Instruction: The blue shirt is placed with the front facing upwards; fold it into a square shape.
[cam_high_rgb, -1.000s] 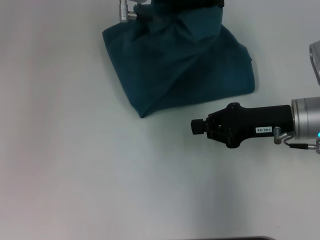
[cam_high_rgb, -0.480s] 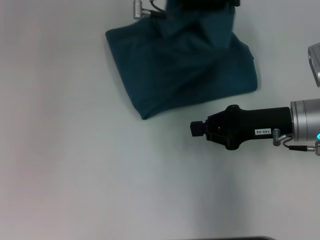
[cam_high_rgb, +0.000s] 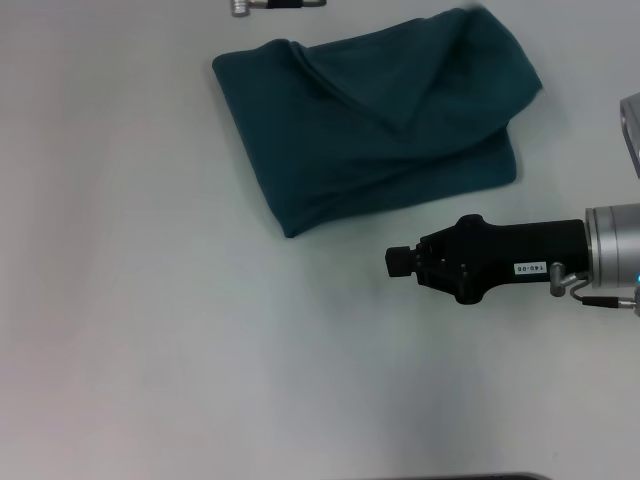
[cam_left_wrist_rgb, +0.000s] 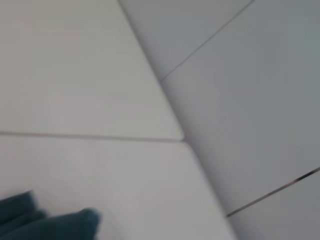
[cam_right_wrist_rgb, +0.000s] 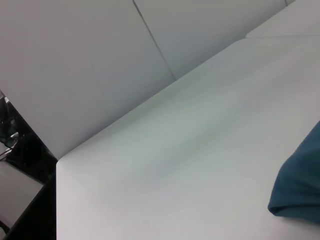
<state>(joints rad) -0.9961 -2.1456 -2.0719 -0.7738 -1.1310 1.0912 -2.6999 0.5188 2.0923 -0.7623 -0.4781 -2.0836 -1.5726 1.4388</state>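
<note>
1. Beyond the right tool (cam_high_rgb: 398, 262), toward the far side of the desk (cam_high_rgb: 150, 330), lies the blue shirt (cam_high_rgb: 370, 130), folded into a rough rectangle and skewed on the surface.
2. Its near corner sits just beyond and to the left of the right tool's tip, close but apart from it; a strip of bare desk separates the two.
3. A loose flap lies across the top of the shirt, making a diagonal crease, and the far right corner bulges outward past the layer beneath.
4. The right tool hangs over the desk with its black body (cam_high_rgb: 490, 260) stretched sideways, tip pointing left; the fingers appear drawn close together with nothing between them.
5. The silver wrist (cam_high_rgb: 612, 258) behind it carries a small lit blue point, and a cable fitting hangs under the joint.
6. The left tool itself is out of sight; only a metal fitting (cam_high_rgb: 243, 6) of that arm shows at the far edge of the head view, just beyond the shirt's left far corner.
7. From the left wrist view, a blurred edge of the shirt (cam_left_wrist_rgb: 45, 222) shows on the desk, with pale panelled walls behind.
8. From the right wrist view, a rounded fold of the shirt (cam_right_wrist_rgb: 300, 190) rests on the desk, whose far edge meets a pale wall; dark clutter (cam_right_wrist_rgb: 15, 145) shows past the desk's corner.
9. Nothing lies between the right tool and the shirt.
</note>
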